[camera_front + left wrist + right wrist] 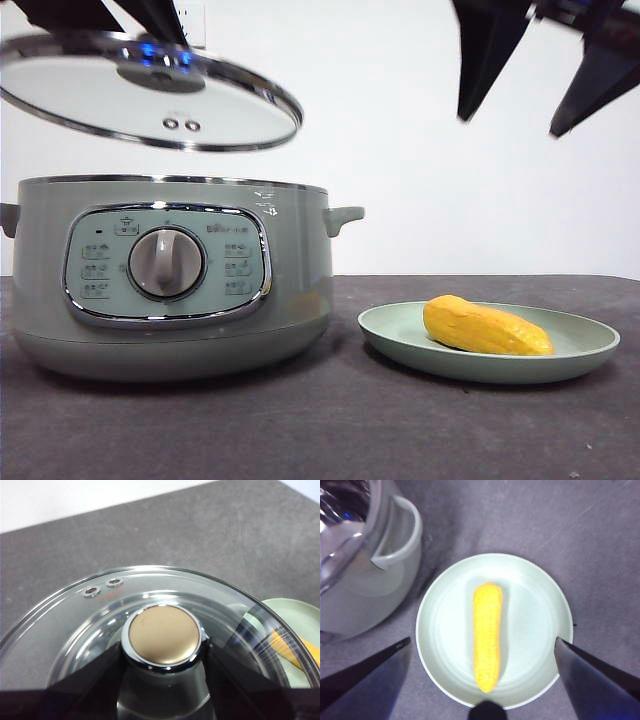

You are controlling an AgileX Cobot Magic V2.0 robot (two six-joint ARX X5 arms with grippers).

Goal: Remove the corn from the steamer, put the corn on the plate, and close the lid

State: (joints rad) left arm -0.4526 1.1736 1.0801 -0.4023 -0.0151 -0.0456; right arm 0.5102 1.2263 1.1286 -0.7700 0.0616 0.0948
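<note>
Corn [487,327] is already on the plate [590,352]; right end effector [482,672] hangs spread above, while left end effector [165,652] pinches the lid [240,110] by its knob over the steamer [300,290], ready to close.

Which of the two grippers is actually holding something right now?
The left gripper: its jaws clamp the lid's knob above the steamer. The right gripper hangs open and empty over the corn.
</note>
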